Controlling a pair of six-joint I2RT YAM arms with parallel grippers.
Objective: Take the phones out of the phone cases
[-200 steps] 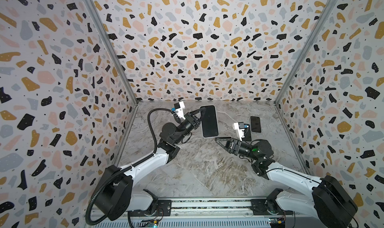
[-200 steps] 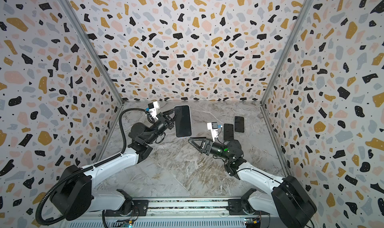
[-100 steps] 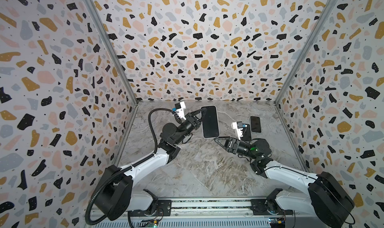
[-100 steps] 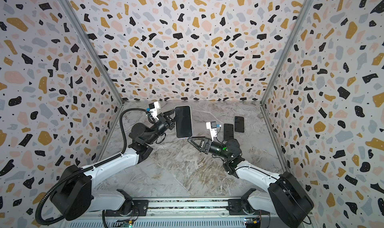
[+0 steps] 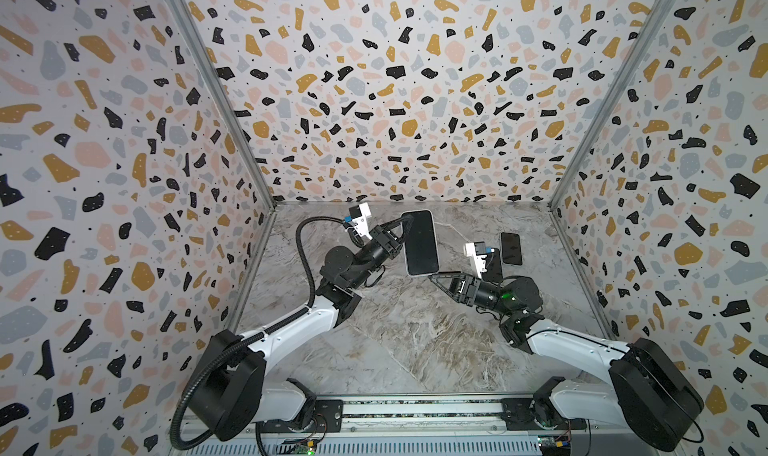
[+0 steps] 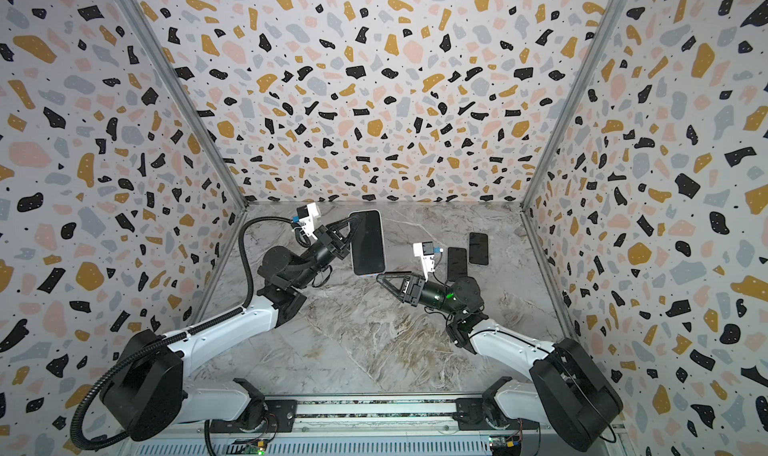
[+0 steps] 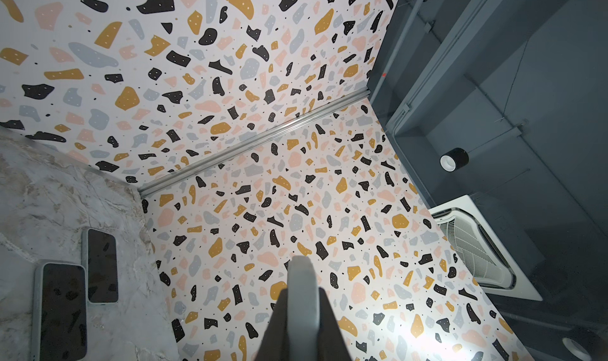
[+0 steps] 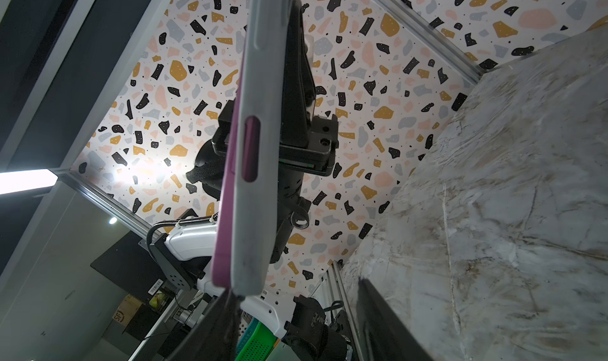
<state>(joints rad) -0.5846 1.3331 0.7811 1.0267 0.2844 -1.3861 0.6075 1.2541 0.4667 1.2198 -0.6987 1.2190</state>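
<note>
The phone, dark screen up in a pale grey phone case, is held above the table. My left gripper is shut on the case's long edge. In the right wrist view a purple layer runs along one side of the grey case. My right gripper is open at the phone's lower corner. One of its fingers touches that corner and the other stands apart.
Two more dark phones lie flat on the marble table at the back right, also in the left wrist view. Patterned walls close in three sides.
My right gripper has stayed at the phone's lower corner, its jaws narrowing a little. The left gripper and phone have stayed still.
</note>
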